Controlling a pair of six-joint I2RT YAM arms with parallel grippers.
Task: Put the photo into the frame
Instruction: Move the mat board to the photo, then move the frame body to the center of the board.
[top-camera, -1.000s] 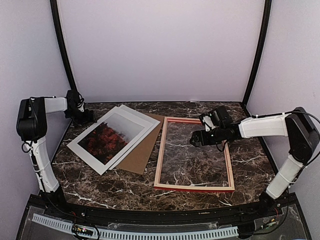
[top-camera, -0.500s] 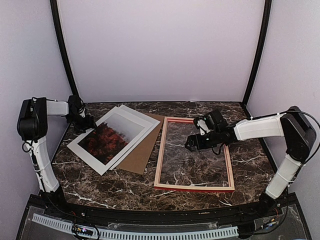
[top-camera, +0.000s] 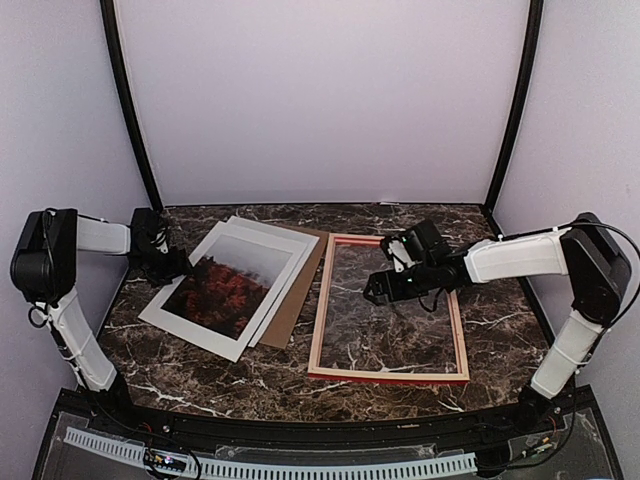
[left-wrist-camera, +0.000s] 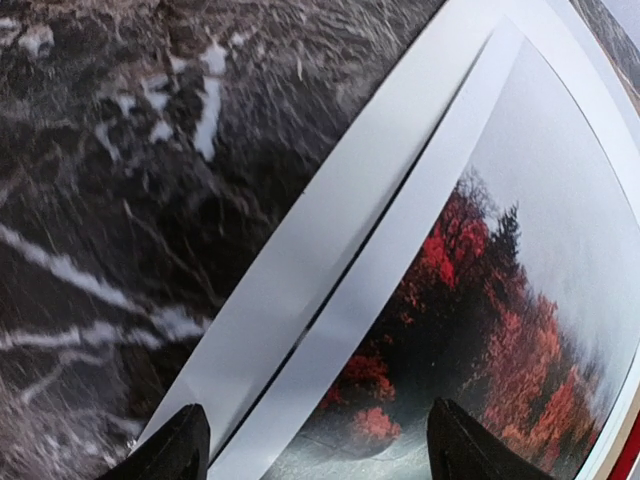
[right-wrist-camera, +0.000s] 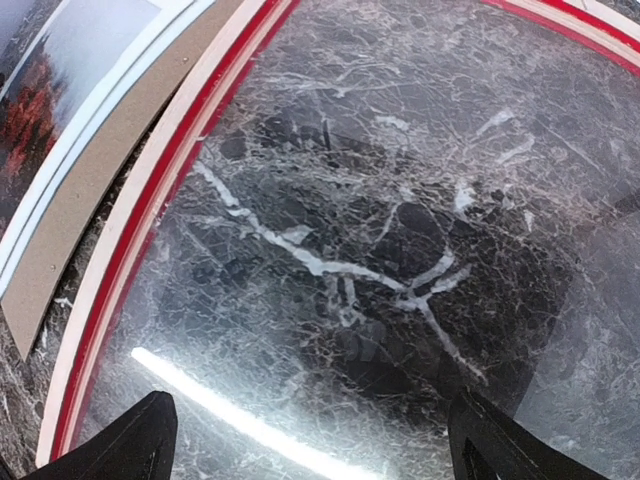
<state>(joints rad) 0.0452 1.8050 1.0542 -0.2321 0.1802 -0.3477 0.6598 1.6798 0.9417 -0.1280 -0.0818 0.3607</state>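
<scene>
The photo (top-camera: 225, 285), red trees under grey sky with a white margin, lies face up at the left on a pale sheet (top-camera: 290, 252) and a brown board (top-camera: 290, 320). My left gripper (top-camera: 170, 265) is low over the photo's left edge. In the left wrist view it (left-wrist-camera: 320, 455) stands open, one fingertip (left-wrist-camera: 175, 450) over the pale sheet (left-wrist-camera: 300, 270), the other over the photo (left-wrist-camera: 500, 300). The frame (top-camera: 322, 305) lies flat at centre right, pale wood up with red edges. My right gripper (top-camera: 378, 288) hovers open over its glazed middle, holding nothing (right-wrist-camera: 315, 445).
The frame's left rail (right-wrist-camera: 150, 200) runs beside the brown board (right-wrist-camera: 90, 210) in the right wrist view. A bright light streak reflects in the pane (right-wrist-camera: 250, 420). Dark marble table (top-camera: 200, 385) lies all round, with walls at the back and sides.
My left gripper has come down from the far left onto the photo's edge, and its jaws have narrowed a little. The photo and sheet have slid nearer and rightward. My right gripper has shifted left over the frame.
</scene>
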